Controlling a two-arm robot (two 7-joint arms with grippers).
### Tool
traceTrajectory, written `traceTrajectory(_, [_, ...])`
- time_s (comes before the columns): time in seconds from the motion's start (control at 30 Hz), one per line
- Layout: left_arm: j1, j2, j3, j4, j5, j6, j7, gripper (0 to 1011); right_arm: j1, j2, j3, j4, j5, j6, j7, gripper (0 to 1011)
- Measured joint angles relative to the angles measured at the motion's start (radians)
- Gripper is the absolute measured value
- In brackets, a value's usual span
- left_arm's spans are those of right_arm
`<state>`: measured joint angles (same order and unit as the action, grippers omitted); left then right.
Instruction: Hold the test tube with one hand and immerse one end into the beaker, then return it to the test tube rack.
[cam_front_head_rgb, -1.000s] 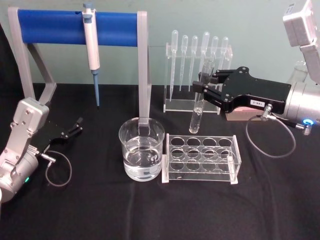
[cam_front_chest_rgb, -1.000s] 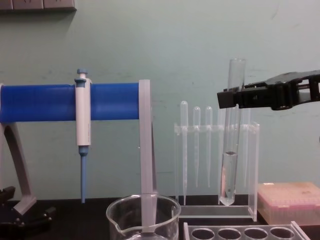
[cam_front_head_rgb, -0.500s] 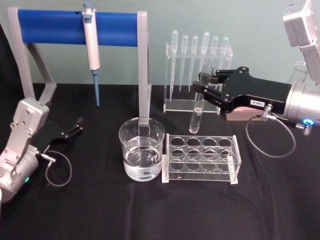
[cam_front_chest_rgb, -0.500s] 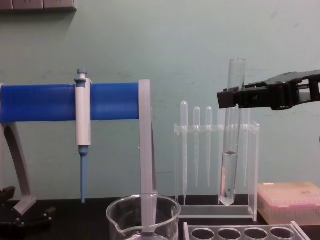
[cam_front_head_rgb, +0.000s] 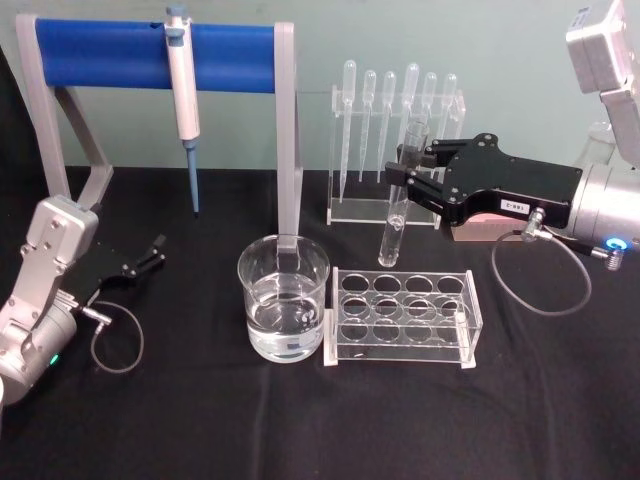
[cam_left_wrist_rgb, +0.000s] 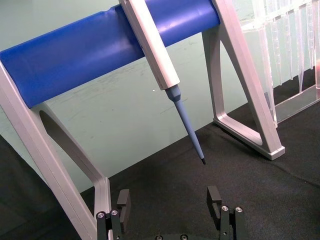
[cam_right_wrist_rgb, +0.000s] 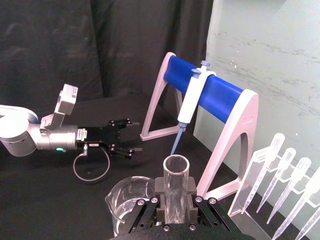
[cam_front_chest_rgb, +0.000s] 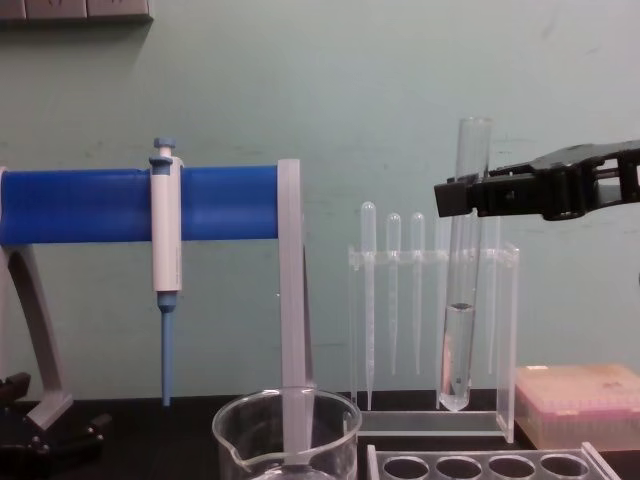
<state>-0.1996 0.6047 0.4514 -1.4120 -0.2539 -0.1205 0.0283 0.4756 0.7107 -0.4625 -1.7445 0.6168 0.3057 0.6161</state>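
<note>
Right gripper (cam_front_head_rgb: 409, 179) pinched the tube (cam_front_head_rgb: 392, 226) upright, clear of the rack (cam_front_head_rgb: 470, 322) — left gripper (cam_front_head_rgb: 152, 253) parked low, jaws spread.

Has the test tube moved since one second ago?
No. The test tube, held by the right gripper, stands at the same spot against the pipette rack behind it.

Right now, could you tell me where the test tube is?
In the head view, right of centre, the right gripper holds the test tube nearly upright, between the rack and the pipettes.
</note>
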Motion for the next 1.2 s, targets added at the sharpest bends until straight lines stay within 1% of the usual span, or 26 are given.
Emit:
traceTrajectory(0.83, [0.000, 0.000, 0.000, 0.000, 0.000, 0.000, 0.000, 1000, 0.000, 0.000, -0.001, 0.001, 0.000, 0.000, 0.000, 241])
traceTrajectory(1.0, [0.000, 0.000, 0.000, 0.000, 0.000, 0.000, 0.000, 1000, 0.034, -0.015, -0.025, 0.025, 0.004, -0.015, 0.005, 239])
traceTrajectory(1.2, [0.000, 0.000, 0.000, 0.000, 0.000, 0.000, 0.000, 1000, 0.090, -0.045, -0.065, 0.035, 0.007, -0.017, 0.014, 241])
